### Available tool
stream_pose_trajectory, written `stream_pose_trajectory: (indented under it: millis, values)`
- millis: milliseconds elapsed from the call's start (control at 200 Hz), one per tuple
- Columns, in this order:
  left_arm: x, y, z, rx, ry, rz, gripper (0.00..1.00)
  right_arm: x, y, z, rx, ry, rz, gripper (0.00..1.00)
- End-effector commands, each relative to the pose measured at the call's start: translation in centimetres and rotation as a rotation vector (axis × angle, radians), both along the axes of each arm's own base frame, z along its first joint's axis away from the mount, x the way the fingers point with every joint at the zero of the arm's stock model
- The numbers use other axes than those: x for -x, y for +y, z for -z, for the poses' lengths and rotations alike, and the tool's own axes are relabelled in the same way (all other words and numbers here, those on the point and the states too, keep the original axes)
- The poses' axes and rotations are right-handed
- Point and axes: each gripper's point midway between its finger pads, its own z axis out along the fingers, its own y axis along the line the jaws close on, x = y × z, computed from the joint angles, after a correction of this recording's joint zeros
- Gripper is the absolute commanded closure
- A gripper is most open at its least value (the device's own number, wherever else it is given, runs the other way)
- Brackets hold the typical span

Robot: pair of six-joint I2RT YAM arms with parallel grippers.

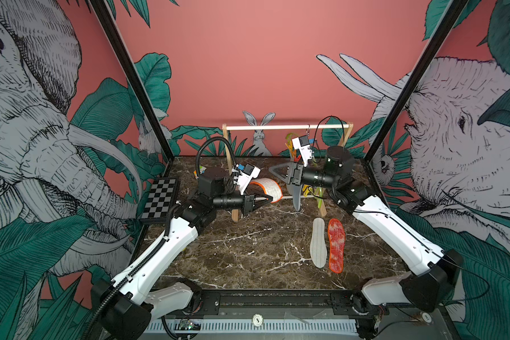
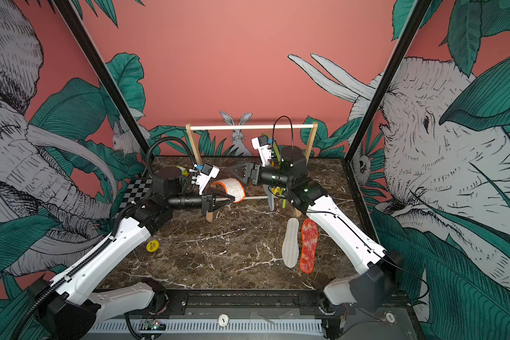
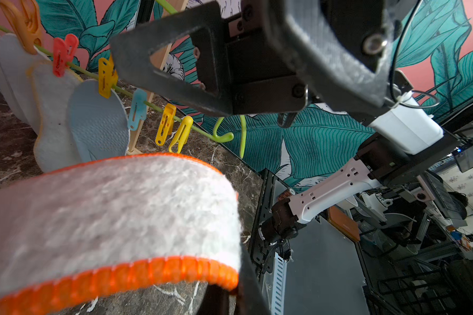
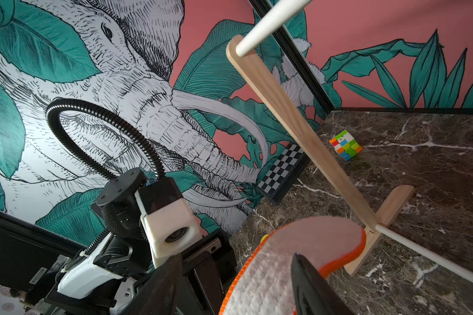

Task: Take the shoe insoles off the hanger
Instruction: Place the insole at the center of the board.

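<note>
My left gripper is shut on the rim of a shoe insole, white and fleecy with orange edging, held bent above the table. My right gripper stands open just behind it, and the insole's tip lies by one finger. The lime-green hanger hangs from the rack's rod, with coloured clips. A white insole, a yellow-edged one and a blue-grey one hang clipped to it. A light grey insole and a red insole lie flat on the table.
The wooden rack stands across the back of the marble table. A Rubik's cube sits at the back left and a checkerboard leans on the left wall. A yellow disc lies near my left arm.
</note>
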Motion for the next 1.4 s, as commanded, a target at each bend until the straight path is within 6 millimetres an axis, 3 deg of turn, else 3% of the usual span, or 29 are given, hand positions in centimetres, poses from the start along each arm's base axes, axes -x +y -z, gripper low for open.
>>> stream_pose_trajectory:
  millis: [0,160,310,600,940,1395]
  values:
    - [0.8,0.6,-2.3,0.024,-0.070,0.006,1.00,0.2,0.2,-0.6,0.007,-0.014,0.006,0.34]
    - [0.9,1.2,-2.3,0.004,-0.138,-0.019,1.00,0.4,-0.6,1.2,0.094,0.096,0.056,0.35]
    - [1.0,1.8,-2.5,-0.003,-0.253,-0.042,1.00,0.9,-0.7,1.6,0.073,0.179,0.057,0.37]
    - [1.3,2.1,-3.2,-0.006,-0.374,-0.041,1.00,1.9,0.9,-0.6,-0.063,0.216,-0.045,0.36]
    - [1.2,1.7,-2.4,-0.004,-0.319,-0.019,1.00,3.5,2.0,-2.1,-0.120,0.213,-0.124,0.50]
    - [0.9,1.5,-1.4,-0.013,-0.257,-0.026,1.00,4.8,1.2,-4.1,-0.134,0.151,-0.132,0.71]
